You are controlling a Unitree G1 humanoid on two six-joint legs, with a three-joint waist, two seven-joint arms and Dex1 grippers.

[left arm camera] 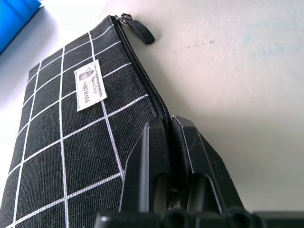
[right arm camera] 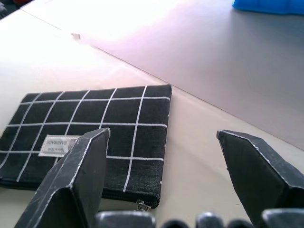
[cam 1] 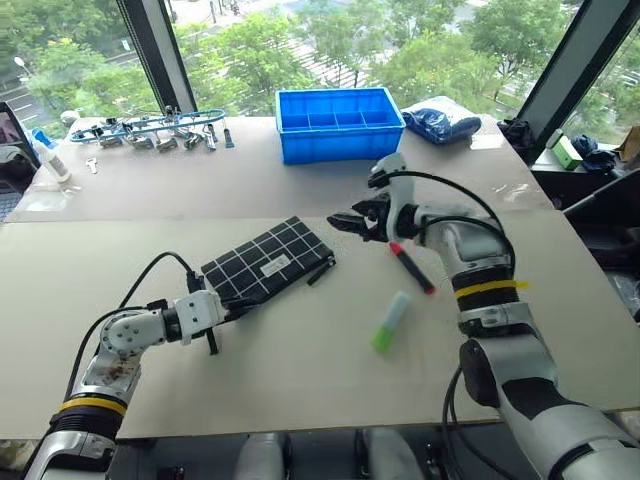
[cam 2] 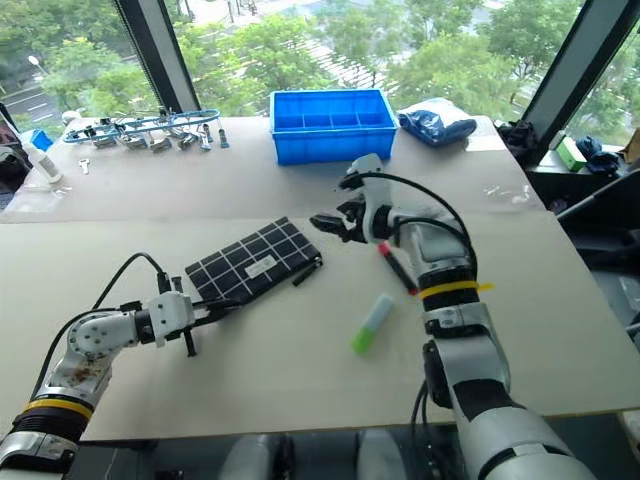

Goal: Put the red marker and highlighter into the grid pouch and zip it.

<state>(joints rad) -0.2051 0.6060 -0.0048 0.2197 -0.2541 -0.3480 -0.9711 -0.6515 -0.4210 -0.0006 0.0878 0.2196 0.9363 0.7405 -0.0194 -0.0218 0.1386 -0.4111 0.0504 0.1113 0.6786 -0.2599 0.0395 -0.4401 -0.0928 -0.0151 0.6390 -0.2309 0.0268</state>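
grid pouch (cam 1: 268, 261) left on the table (cam 1: 300, 370), red marker (cam 1: 411, 267) right of it, highlighter (cam 1: 390, 322) nearer, bin (cam 1: 339, 122) behind

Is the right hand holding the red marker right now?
No: the right hand hangs open and empty above the table, while the red marker lies flat on the table beside it.

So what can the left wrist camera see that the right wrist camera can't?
Left wrist view alone: the left hand shut on the grid pouch's zipper edge, and the black pull tab lying on the table. Right wrist view alone: the right hand open with nothing between its fingers. Both: the pouch, its white label, the pale table and a corner of the blue bin.
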